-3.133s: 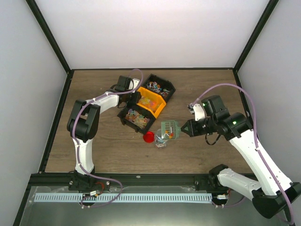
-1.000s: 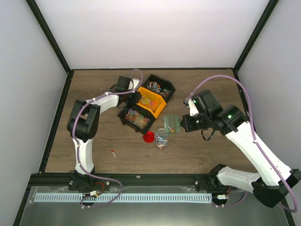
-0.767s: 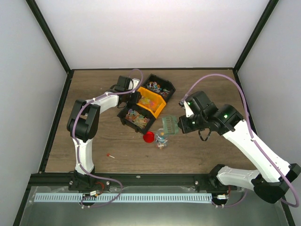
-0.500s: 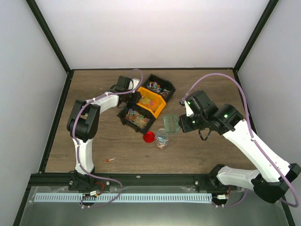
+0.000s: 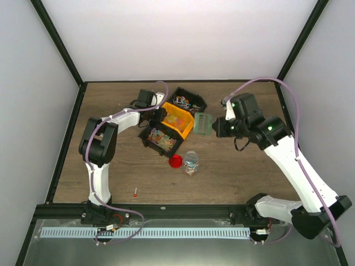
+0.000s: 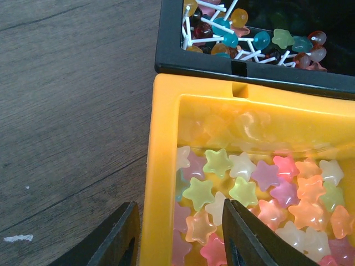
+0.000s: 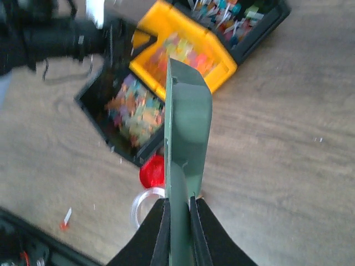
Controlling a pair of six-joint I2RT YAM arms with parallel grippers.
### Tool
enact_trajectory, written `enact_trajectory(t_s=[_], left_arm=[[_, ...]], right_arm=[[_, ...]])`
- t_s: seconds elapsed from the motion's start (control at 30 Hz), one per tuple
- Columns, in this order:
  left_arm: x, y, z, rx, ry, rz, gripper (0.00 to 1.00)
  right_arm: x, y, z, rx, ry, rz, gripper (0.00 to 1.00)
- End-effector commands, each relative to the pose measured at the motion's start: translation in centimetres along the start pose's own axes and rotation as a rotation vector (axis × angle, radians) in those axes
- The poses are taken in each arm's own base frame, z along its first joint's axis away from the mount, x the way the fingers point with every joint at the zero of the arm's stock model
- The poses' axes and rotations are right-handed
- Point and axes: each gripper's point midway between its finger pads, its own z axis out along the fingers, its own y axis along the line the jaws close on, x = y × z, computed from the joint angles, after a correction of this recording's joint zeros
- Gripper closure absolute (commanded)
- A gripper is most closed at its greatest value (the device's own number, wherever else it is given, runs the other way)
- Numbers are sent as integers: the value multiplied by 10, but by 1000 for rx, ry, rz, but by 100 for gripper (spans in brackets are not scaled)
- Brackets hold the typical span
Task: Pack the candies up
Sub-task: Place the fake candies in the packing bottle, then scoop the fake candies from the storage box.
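Candies fill three bins: stick candies in the far black bin (image 5: 188,103), star candies (image 6: 244,191) in the yellow bin (image 5: 176,120), mixed-colour ones in the near black bin (image 5: 160,138). A clear jar (image 5: 191,162) with some candies stands upright beside its red lid (image 5: 176,161). My right gripper (image 5: 220,126) is shut on the handle of the green scoop (image 5: 204,123), held above the table just right of the yellow bin; it also shows in the right wrist view (image 7: 178,202). My left gripper (image 6: 180,244) is open, its jaws astride the yellow bin's wall (image 6: 161,183).
One stray red-and-white stick candy (image 5: 135,192) lies on the wooden table near the front left. Black frame posts and white walls enclose the table. The jar's rim (image 7: 138,202) and red lid (image 7: 151,170) show below the scoop in the right wrist view.
My right gripper has carried the scoop from over the jar back and up to beside the yellow bin. A stray candy has appeared and shifted on the front-left table. The left arm is still.
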Motion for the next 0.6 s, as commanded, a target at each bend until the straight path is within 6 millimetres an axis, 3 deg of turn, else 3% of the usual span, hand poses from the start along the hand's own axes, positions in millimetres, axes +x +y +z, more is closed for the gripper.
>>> enact_trajectory(t_s=[0.0, 0.13, 0.3, 0.37, 0.57], left_arm=[[50, 5, 10, 3, 149, -32, 58], [47, 3, 12, 14, 143, -42, 59], [38, 2, 11, 18, 124, -66, 65], [35, 0, 10, 27, 120, -73, 73], [27, -1, 7, 26, 107, -67, 84]], right_arm=[[-61, -10, 9, -102, -161, 106, 99], [-79, -17, 51, -177, -120, 237, 99], [-91, -5, 91, -265, -52, 287, 99], [-92, -4, 99, -251, -44, 288, 99], [-88, -15, 117, -190, -29, 320, 99]])
